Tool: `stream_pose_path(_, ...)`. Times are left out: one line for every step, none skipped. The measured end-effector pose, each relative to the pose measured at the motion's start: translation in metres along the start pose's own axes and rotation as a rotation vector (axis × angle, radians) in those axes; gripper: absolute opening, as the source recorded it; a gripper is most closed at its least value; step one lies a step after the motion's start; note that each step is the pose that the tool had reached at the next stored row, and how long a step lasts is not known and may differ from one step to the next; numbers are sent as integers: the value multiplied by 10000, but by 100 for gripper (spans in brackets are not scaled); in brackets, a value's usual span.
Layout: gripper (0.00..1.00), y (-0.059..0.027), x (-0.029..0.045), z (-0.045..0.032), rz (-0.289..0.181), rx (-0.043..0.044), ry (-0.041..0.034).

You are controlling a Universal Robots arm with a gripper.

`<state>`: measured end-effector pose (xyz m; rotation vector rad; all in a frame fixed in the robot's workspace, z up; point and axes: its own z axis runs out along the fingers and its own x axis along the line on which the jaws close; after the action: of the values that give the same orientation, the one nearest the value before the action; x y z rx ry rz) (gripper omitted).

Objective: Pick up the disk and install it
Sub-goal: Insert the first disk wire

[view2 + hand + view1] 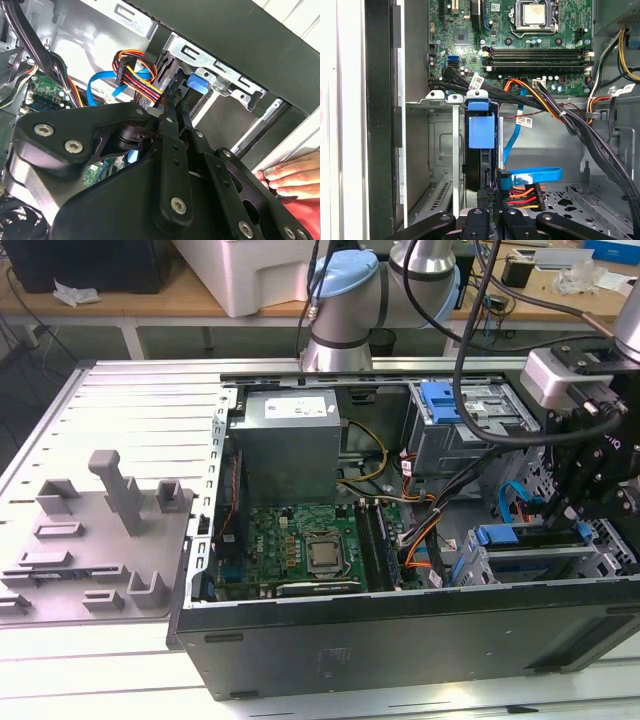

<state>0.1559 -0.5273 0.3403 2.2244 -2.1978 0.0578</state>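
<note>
The disk (525,536) stands on edge in the drive cage (500,565) at the exterior view's lower right corner of the open computer case, its blue carrier edge facing up. In the first wrist view the disk (480,167) shows as a dark edge under a blue tab (481,131), inside the cage's metal slot. My gripper (582,528) reaches into the case at the disk's end. In the second wrist view the gripper (174,107) has its black fingers (167,145) drawn close together at the blue carrier (197,85). The contact itself is partly hidden by the linkage.
A person's hand (290,177) is outside the case, at the second wrist view's right edge. Power and data cables (520,192) lie right next to the disk. The motherboard (300,545) and power supply (290,440) fill the case's middle. A grey fixture plate (100,530) sits at the exterior view's left.
</note>
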Motion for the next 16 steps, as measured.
stream_pose_path(17,0,0,1,0,0,0)
stream_pose_path(17,0,0,2,0,0,0)
stream_pose_path(17,0,1,3,0,0,0)
stream_pose_path(17,0,1,6,0,0,0)
stream_pose_path(17,0,1,7,0,1,0)
stream_pose_path(17,0,2,8,0,0,-1)
stream_pose_path(17,0,2,10,0,0,-2)
stream_pose_path(17,0,2,11,0,0,-1)
stream_pose_path(17,0,3,12,0,0,0)
stream_pose_path(17,0,3,12,0,0,0)
stream_pose_path(17,0,4,14,0,0,-1)
stream_pose_path(17,0,4,15,0,0,0)
stream_pose_path(17,0,5,16,0,0,0)
stream_pose_path(17,0,5,17,0,0,0)
stream_pose_path(17,0,6,20,0,0,-1)
stream_pose_path(17,0,6,22,0,0,-1)
